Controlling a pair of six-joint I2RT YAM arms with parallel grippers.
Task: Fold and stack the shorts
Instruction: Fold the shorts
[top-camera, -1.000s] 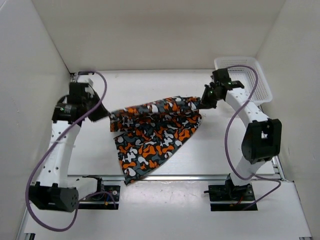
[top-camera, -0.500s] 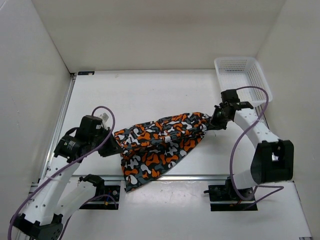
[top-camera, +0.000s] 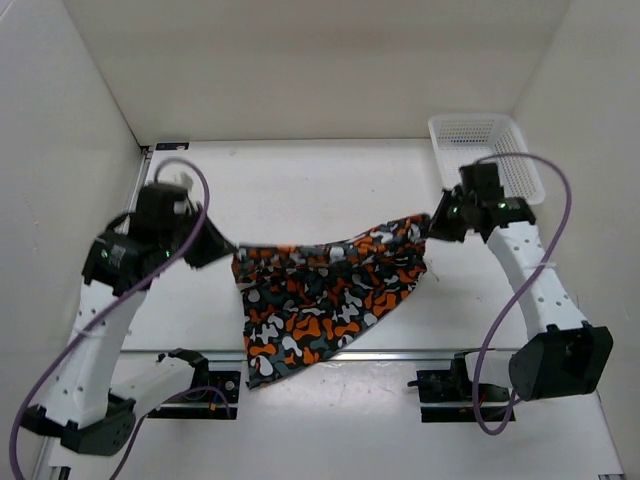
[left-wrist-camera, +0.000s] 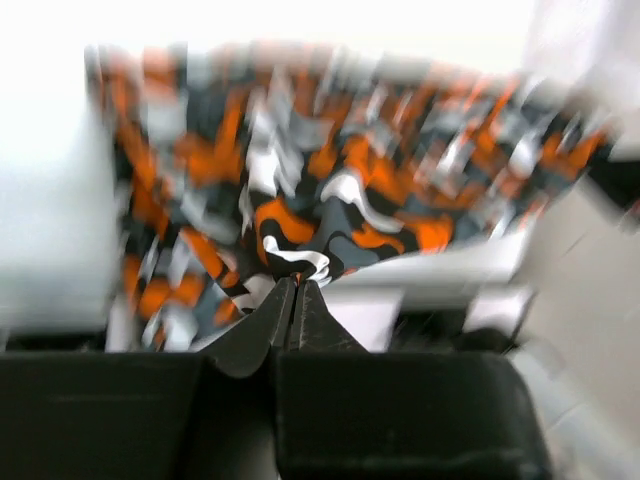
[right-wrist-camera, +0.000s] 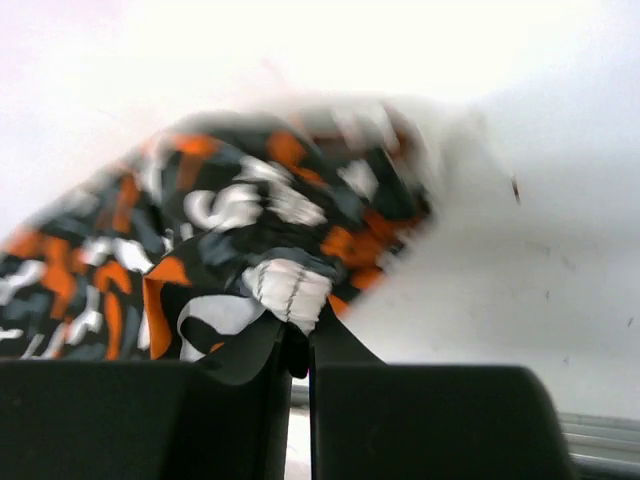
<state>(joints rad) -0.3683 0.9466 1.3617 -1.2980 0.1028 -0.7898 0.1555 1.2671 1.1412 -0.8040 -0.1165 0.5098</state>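
the soft cloth shorts in orange, black, grey and white camouflage (top-camera: 330, 290) are stretched between the two arms over the white table (top-camera: 300, 190), their lower part draping toward the near edge. the left gripper (top-camera: 222, 247) is pinched tight on their left corner. the right gripper (top-camera: 436, 224) is clamped on their right corner, near the white plastic mesh basket (top-camera: 522, 170).

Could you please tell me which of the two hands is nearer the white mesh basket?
The right hand, pinching a corner of the shorts close by the basket; the left hand grips the opposite corner, far from it.
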